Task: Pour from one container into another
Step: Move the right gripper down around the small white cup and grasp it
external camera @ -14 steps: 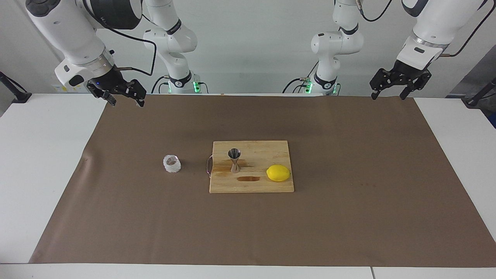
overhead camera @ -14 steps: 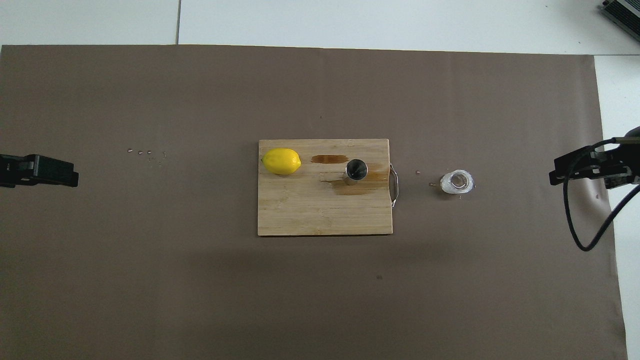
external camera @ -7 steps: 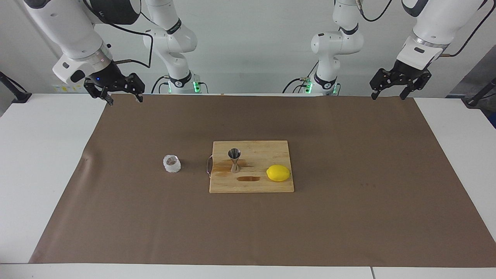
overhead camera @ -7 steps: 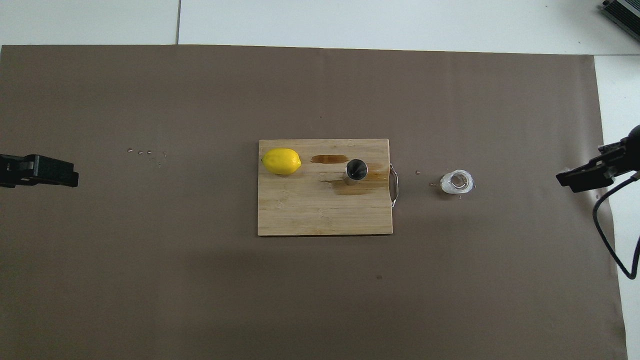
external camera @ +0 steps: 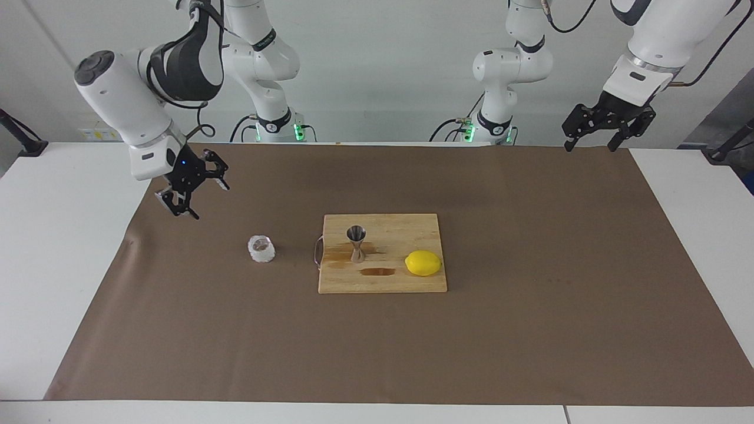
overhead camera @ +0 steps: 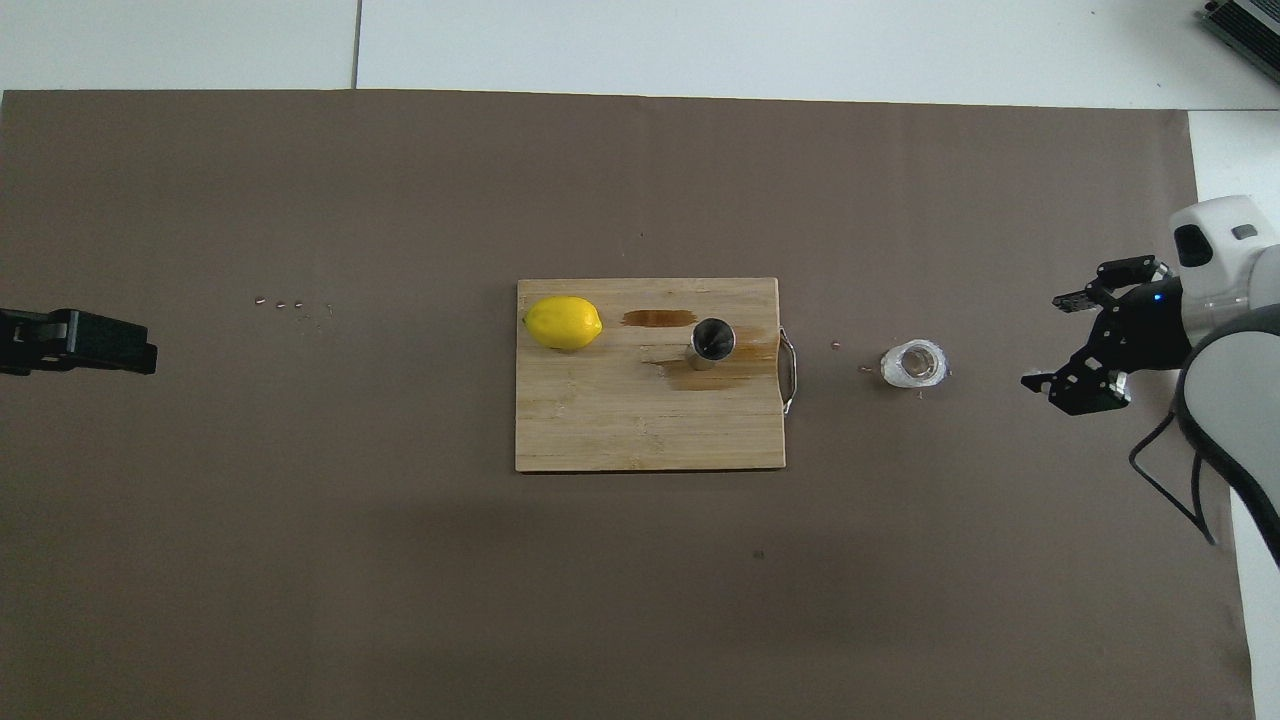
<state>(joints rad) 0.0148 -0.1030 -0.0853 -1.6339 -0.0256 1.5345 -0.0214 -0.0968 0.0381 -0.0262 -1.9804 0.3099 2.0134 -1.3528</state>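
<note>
The one container, a small bumpy clear glass cup [external camera: 261, 249] [overhead camera: 914, 364], stands upright on the brown mat beside the board's handle, toward the right arm's end. The other container, a steel hourglass jigger [external camera: 356, 242] [overhead camera: 711, 341], stands upright on the wooden cutting board [external camera: 406, 284] [overhead camera: 620, 430]. My right gripper [external camera: 210, 201] [overhead camera: 1042, 341] hangs open and turned sideways over the mat, apart from the glass cup, with nothing between its fingers. The left gripper [external camera: 590, 147] [overhead camera: 140, 352] waits open and empty above the mat's edge at the left arm's end.
A yellow lemon [external camera: 423, 263] [overhead camera: 563, 322] lies on the board beside the jigger. Brown wet stains [overhead camera: 660, 318] mark the board around the jigger. A few small drops [overhead camera: 295, 305] dot the mat toward the left arm's end.
The right arm has swung down and rotated its gripper, bringing it lower over the mat and closer to the glass cup. The left arm, cup, jigger and lemon have not moved.
</note>
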